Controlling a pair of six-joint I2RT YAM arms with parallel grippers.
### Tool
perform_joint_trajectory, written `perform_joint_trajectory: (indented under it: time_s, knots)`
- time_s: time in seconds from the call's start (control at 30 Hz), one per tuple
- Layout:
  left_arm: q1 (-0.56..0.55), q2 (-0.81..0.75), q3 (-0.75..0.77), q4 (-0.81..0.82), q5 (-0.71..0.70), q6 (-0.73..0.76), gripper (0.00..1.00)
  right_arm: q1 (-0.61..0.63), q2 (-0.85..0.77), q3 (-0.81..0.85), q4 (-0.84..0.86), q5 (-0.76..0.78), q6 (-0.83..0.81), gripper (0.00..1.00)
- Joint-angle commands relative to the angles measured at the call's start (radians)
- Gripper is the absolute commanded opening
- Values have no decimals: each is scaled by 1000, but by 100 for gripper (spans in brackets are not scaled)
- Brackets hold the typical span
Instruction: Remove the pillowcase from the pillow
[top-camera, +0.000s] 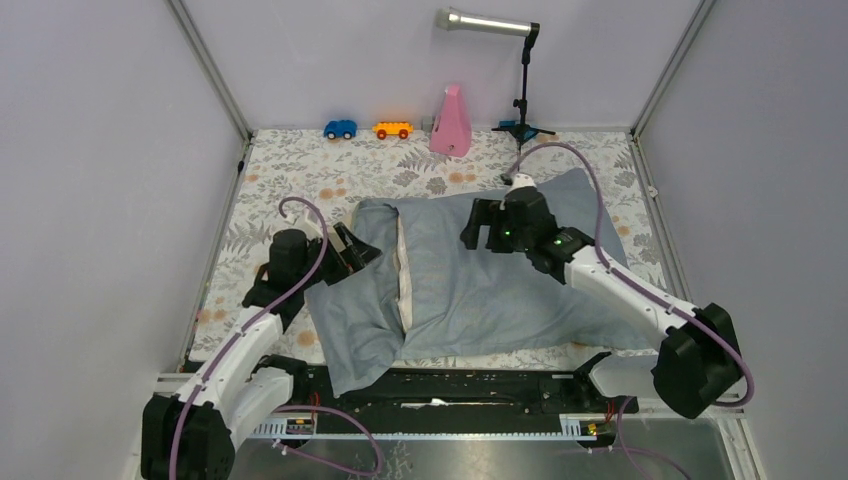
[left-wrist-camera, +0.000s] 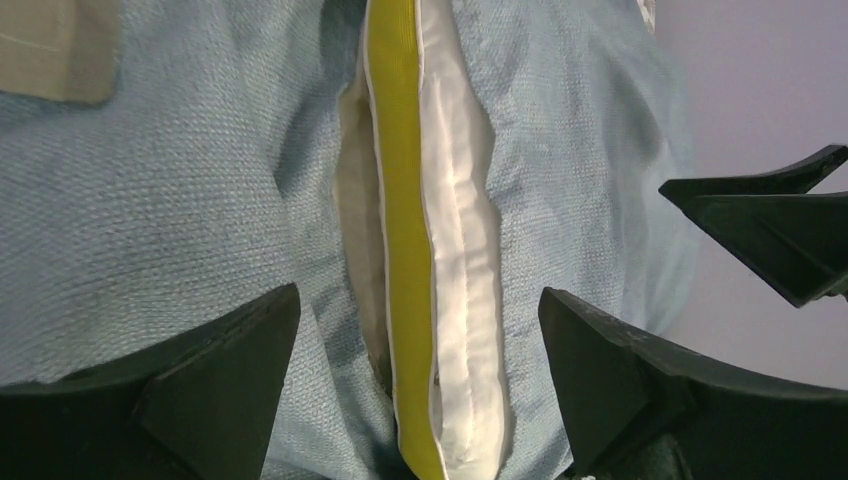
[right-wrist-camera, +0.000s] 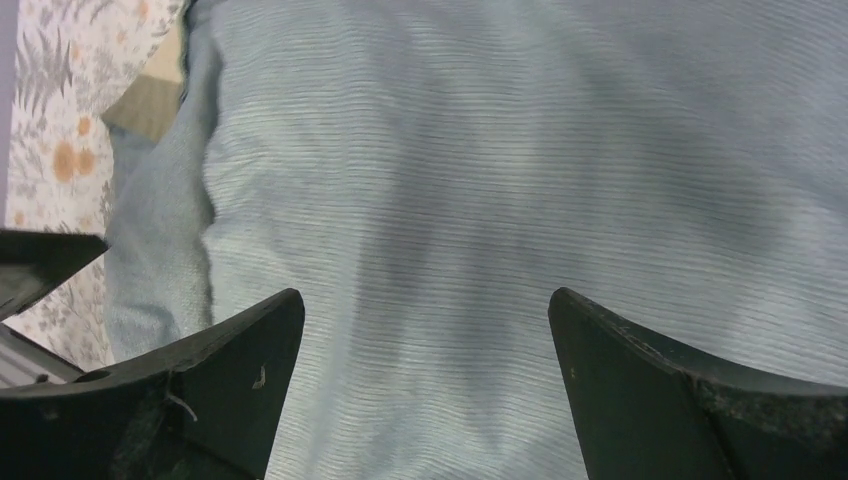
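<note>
i'm looking down on a floral-patterned table. the pillowcase, dusty blue-grey, is spread across its middle. its near-left corner droops toward the arm bases.

the pillow sits almost wholly inside the cover. only a narrow cream strip shows, through a long gap on the left part of the fabric.

the left gripper is at the left edge of the pillowcase, next to that gap. its jaws are spread wide with nothing clamped between them. in the left wrist view its two dark fingers frame the gap. there a yellow piping runs alongside the pillow's cream quilted edge, with blue fabric on both sides. a beige band shows in the upper left corner of that view. i cannot tell whether the fingers touch the cloth.

the right gripper is over the far middle of the pillowcase. its jaws are also spread and hold nothing. in the right wrist view only smooth blue-grey fabric lies between its fingers.

along the far edge of the table stand a blue toy car, an orange toy car and a pink cone-shaped object. a black stand there carries a silver tube.
</note>
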Motion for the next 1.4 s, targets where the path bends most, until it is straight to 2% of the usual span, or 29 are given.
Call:
perform_joint_trajectory:
  time_s: [0.0, 0.1, 0.2, 0.33, 0.4, 0.67, 0.8, 0.93, 1.03, 1.23, 1.37]
  knots:
    - [-12, 32, -92, 324, 98, -108, 96, 112, 60, 122, -60, 169, -73, 100]
    - [-31, 50, -127, 377, 99, -91, 96, 112, 66, 125, -110, 249, -55, 100]
    - [-74, 78, -133, 371, 68, -48, 98, 104, 30, 115, -145, 197, -41, 100]
    - [-150, 90, -170, 424, 17, -38, 99, 97, -68, -44, 14, 75, -32, 99]
    - [-164, 107, -184, 459, 22, -48, 98, 97, -88, -64, 18, 67, 8, 100]
    - [-173, 180, -230, 606, 71, -22, 98, 174, 0, 10, -87, 129, 34, 100]
    - [-173, 213, -246, 664, 80, 10, 96, 207, 32, 25, -93, 140, 43, 91]
    - [-172, 240, -248, 683, 74, 10, 95, 228, 74, 49, -104, 127, 45, 90]
    - [-173, 246, -247, 689, 75, 12, 92, 241, 85, 53, -95, 121, 47, 72]
    - [-171, 233, -236, 670, 66, 44, 91, 242, 49, 54, -126, 194, 37, 26]
    - [-172, 259, -248, 741, 86, 50, 90, 243, -40, 21, -124, 283, 40, 6]
